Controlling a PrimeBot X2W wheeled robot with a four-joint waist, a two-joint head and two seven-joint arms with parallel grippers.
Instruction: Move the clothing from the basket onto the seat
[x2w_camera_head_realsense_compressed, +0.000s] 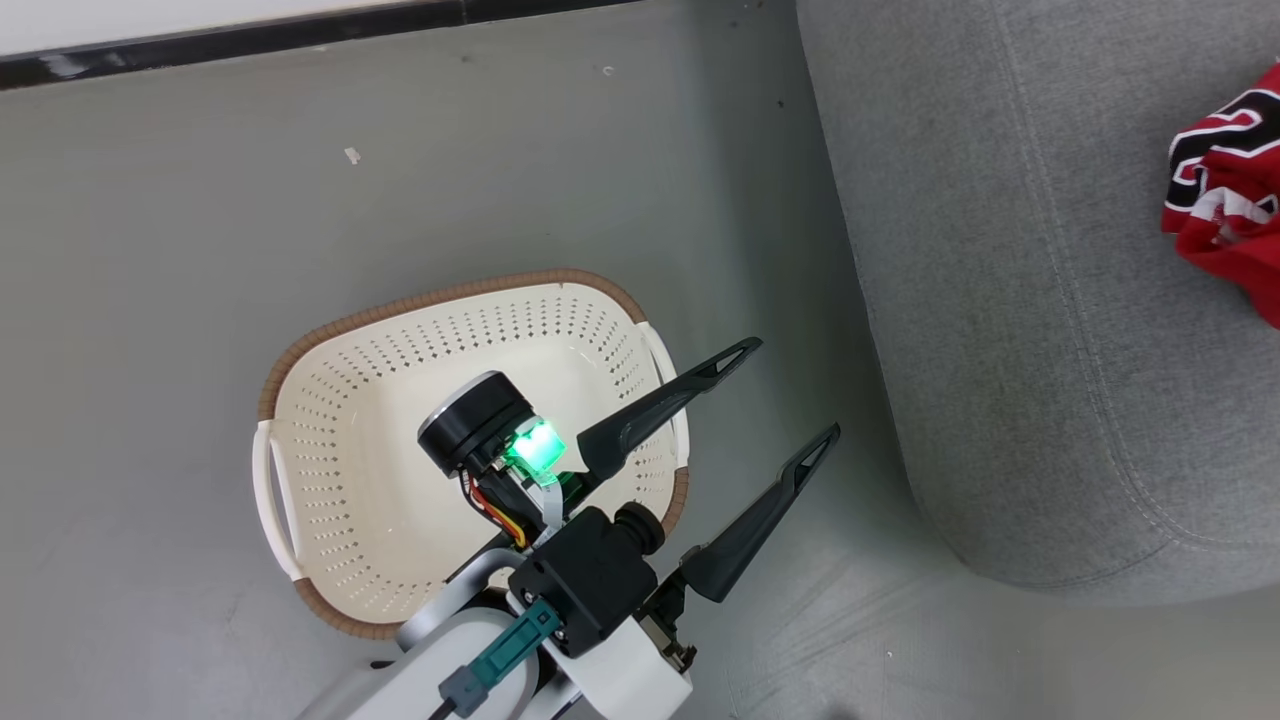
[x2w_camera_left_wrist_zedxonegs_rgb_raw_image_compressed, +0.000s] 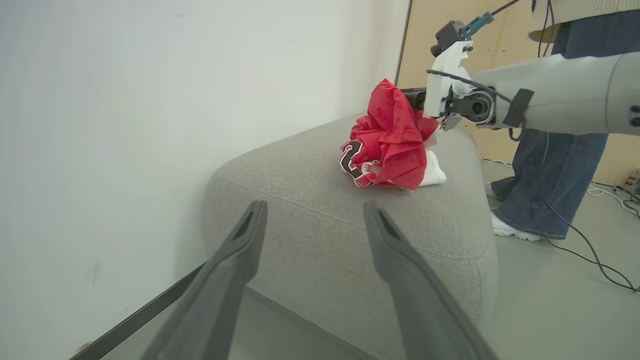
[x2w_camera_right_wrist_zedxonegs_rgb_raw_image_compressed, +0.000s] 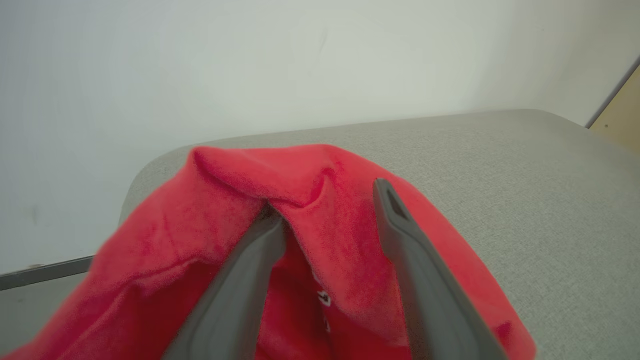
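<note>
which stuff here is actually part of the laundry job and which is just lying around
Job:
red basketball clothing
cream perforated plastic basket
grey fabric seat
left gripper
right gripper

Just around:
person's blue-jeaned legs
small white floor scrap
tan wooden panel

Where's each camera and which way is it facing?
Head view: from up top, looking down at the cream perforated plastic basket; left hand shows.
Left wrist view: left arm, facing the large grey fabric seat; left hand shows.
Right wrist view: right arm, facing the pale wall; right hand shows.
Both wrist views share the crumpled red clothing.
</note>
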